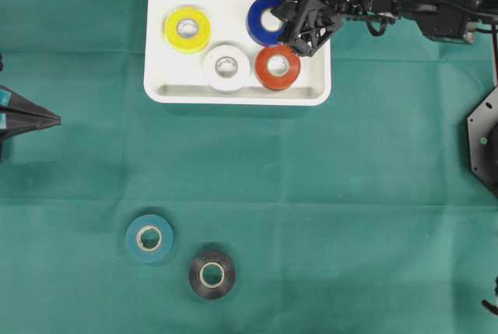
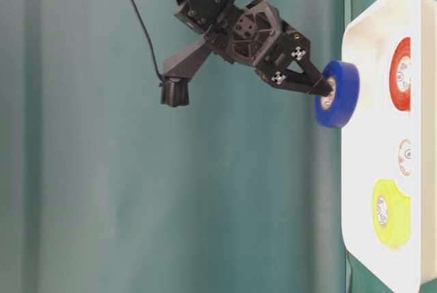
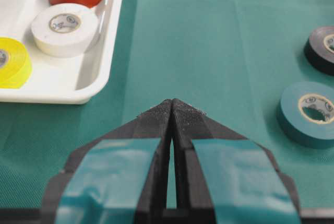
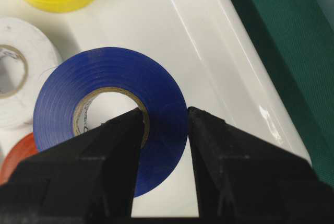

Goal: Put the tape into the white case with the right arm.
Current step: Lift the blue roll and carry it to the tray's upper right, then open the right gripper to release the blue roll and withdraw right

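Note:
My right gripper (image 1: 282, 29) is shut on a blue tape roll (image 1: 263, 19), one finger through its core and the other on the outer face (image 4: 165, 112). It holds the roll over the back right part of the white case (image 1: 233, 99), well above the floor (image 2: 339, 93). Yellow (image 1: 187, 29), white (image 1: 226, 66) and red (image 1: 278, 68) rolls lie flat in the case. My left gripper (image 1: 54, 120) rests shut at the left edge, its tips together (image 3: 172, 101) and holding nothing.
On the green cloth at the front lie a teal roll (image 1: 149, 237) and a black roll (image 1: 212, 274), side by side and both flat. A black fixture (image 1: 484, 139) stands at the right edge.

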`<action>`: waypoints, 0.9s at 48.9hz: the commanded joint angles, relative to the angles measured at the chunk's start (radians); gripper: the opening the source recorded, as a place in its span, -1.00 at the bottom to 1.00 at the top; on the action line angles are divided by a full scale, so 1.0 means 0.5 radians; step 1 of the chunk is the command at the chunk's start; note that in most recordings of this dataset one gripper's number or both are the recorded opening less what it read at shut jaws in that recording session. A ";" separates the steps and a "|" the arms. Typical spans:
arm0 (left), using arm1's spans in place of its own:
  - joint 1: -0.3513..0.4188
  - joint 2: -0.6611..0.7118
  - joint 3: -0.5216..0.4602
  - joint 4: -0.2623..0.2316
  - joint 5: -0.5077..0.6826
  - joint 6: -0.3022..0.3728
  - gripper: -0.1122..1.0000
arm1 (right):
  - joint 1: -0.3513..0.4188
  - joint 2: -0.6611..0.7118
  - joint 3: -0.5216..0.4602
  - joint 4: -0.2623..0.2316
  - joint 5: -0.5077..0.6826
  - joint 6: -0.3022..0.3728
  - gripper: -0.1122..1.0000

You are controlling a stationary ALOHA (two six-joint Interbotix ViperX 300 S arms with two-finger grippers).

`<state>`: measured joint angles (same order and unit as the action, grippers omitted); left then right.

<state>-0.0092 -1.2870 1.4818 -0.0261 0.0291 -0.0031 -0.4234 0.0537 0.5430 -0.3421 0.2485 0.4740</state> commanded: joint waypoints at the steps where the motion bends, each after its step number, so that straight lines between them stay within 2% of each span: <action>1: 0.006 0.018 -0.018 -0.003 -0.009 0.000 -0.79 | -0.034 -0.012 -0.037 -0.003 -0.012 -0.003 -0.80; 17: 0.003 0.018 -0.018 -0.003 -0.009 0.000 -0.79 | -0.083 0.052 -0.028 -0.003 -0.009 -0.003 -0.76; 22: 0.006 0.015 -0.018 -0.003 -0.009 0.000 -0.79 | -0.086 0.055 -0.012 -0.003 -0.009 -0.006 -0.43; 30: 0.006 0.015 -0.018 -0.003 -0.009 0.000 -0.79 | -0.086 0.052 0.018 -0.083 -0.003 -0.006 0.41; 36: 0.006 0.015 -0.018 -0.003 -0.009 0.000 -0.79 | -0.086 0.009 0.071 -0.144 0.000 0.000 0.40; 44: 0.003 0.015 -0.018 -0.003 -0.009 0.000 -0.79 | -0.086 -0.147 0.218 -0.156 0.003 0.000 0.39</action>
<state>-0.0092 -1.2870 1.4818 -0.0245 0.0291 -0.0046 -0.4663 0.0460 0.6320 -0.4157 0.2531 0.4725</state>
